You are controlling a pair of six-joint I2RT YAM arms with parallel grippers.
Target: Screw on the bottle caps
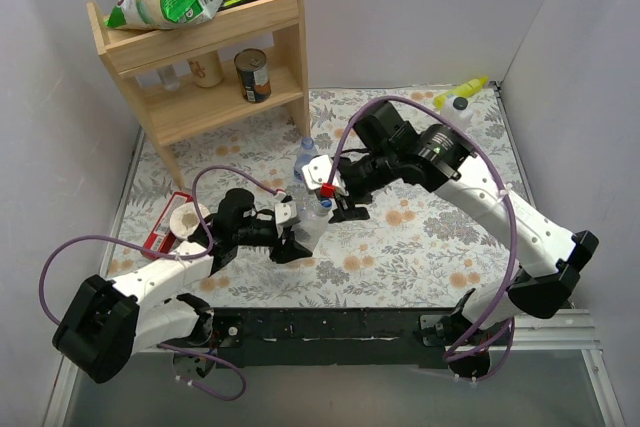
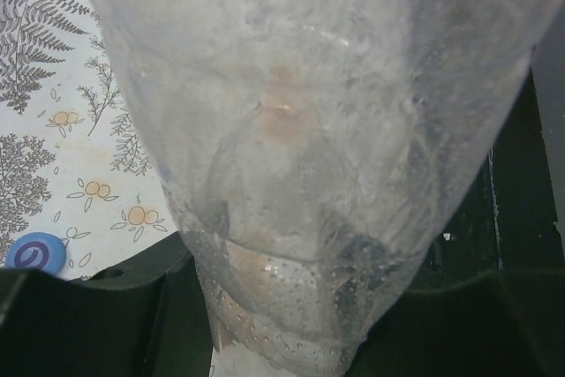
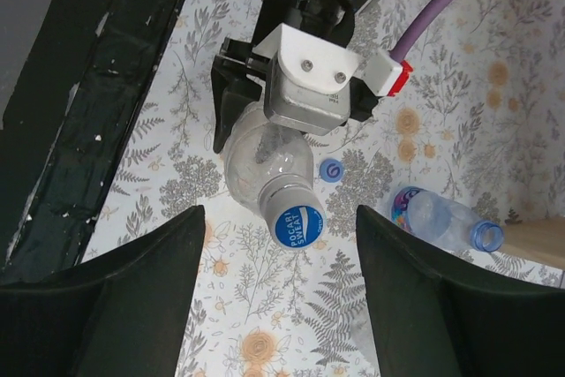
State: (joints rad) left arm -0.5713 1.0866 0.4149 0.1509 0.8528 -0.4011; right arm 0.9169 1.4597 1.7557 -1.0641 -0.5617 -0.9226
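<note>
Clear plastic bottle [image 3: 263, 158], its blue cap [image 3: 297, 224] on, is pinched by the left fingers [image 2: 88, 324]; the right fingers [image 3: 132, 297] hang spread either side of the cap, above the table [image 3: 265, 324].

Overhead view looking down, wrist views close, all sharing one bottle [image 3: 256, 161]

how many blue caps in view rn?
2. The Pocari Sweat cap sits on the neck of the held bottle, gripped by the left end effector. The loose cap lies just beside that bottle. More may be hidden.
</note>
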